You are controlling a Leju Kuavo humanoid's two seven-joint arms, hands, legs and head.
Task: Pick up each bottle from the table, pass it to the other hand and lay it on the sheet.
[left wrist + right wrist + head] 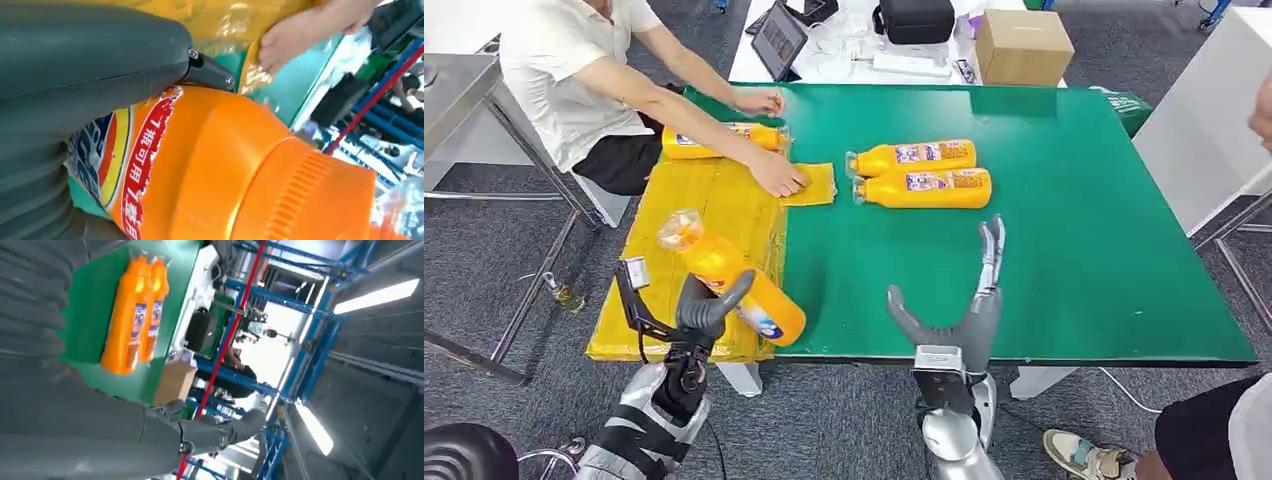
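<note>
Left hand (709, 310) grips glossy orange plastic bottle (729, 270) above crinkly yellow sheet (714, 215); long axis runs 11–5 o'clock, clear cap probably toward 11. Right hand (969, 310) empty, fingers spread

Orange bottles (921, 173) with blue-red labels, green table (1064, 250), yellow sheet (714, 215), brown box (1022, 47)

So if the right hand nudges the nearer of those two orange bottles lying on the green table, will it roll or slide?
Probably roll: the nearer orange bottle lies on its side on the flat green table, and its body looks rounded. It could bump the second bottle right beside it. It looks full and rigid, so likely fairly heavy. The right hand is open, holding nothing.
</note>
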